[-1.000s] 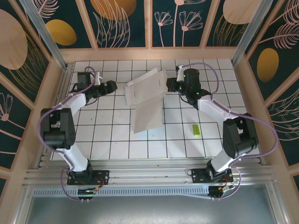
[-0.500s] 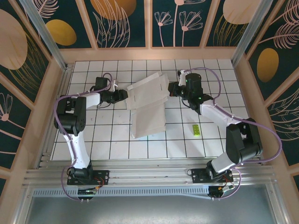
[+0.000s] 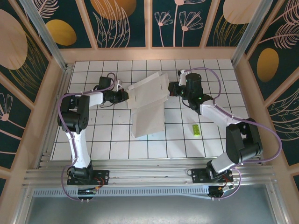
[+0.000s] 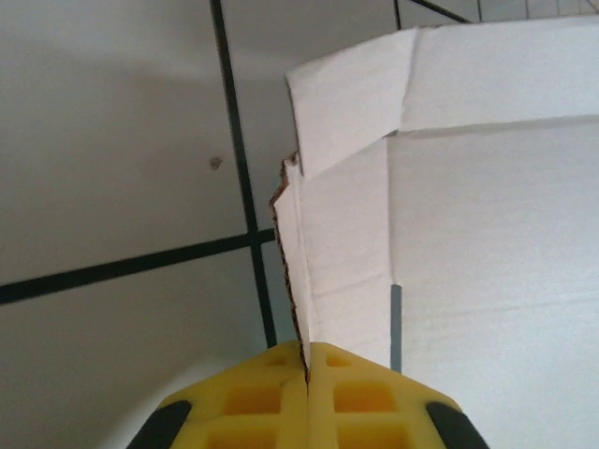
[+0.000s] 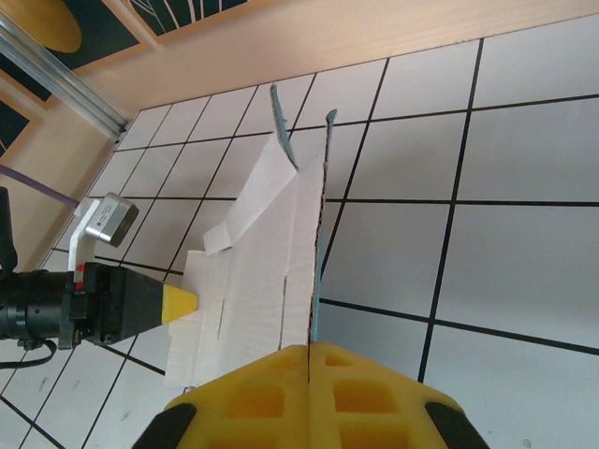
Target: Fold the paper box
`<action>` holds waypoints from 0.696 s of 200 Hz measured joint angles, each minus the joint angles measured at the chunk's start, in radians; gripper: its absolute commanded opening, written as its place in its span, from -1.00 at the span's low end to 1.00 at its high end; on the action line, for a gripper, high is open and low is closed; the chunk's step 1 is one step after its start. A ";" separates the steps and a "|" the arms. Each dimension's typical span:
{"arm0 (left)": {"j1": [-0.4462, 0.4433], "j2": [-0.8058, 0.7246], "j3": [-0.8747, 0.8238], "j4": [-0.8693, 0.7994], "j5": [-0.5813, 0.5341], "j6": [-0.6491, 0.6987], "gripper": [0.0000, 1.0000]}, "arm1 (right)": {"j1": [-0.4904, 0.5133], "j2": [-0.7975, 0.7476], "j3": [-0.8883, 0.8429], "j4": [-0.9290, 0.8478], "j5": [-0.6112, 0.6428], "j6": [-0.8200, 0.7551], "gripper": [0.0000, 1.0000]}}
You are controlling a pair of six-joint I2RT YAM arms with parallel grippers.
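Your left gripper (image 3: 124,96), jaws closed, pinches the paper box (image 3: 148,92) at 9 o'clock. Your right gripper (image 3: 171,88) clamps its 3 o'clock edge.

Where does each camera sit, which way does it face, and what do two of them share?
Top external: above and behind, looking down on the tiled table; left arm and right arm whole, left pincer and right pincer flanking the paper box.
Left wrist: on the left arm, looking along its yellow fingers, shut on the box's white edge.
Right wrist: on the right arm, looking across the box toward the wall; own fingers shut on its edge.
Shared: top and right wrist both show the left pincer.
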 measured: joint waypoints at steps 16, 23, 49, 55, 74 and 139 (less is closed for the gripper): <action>0.000 0.001 0.022 -0.016 -0.001 0.019 -1.00 | -0.003 0.000 0.002 -0.011 0.006 -0.009 -0.07; 0.000 0.000 0.034 -0.025 -0.002 0.035 -1.00 | -0.007 -0.002 0.010 -0.031 0.010 -0.014 0.20; 0.000 -0.011 0.067 -0.048 -0.005 0.116 -1.00 | -0.033 -0.039 0.056 -0.108 0.022 -0.097 0.77; 0.000 -0.024 0.070 -0.054 -0.006 0.142 -1.00 | -0.037 -0.054 0.069 -0.124 0.025 -0.130 0.81; 0.000 -0.076 0.071 -0.057 -0.020 0.220 -1.00 | -0.040 -0.100 0.126 -0.160 0.018 -0.267 0.81; -0.017 -0.307 -0.023 0.085 0.027 0.510 -1.00 | -0.034 -0.002 0.306 -0.373 -0.148 -0.918 0.54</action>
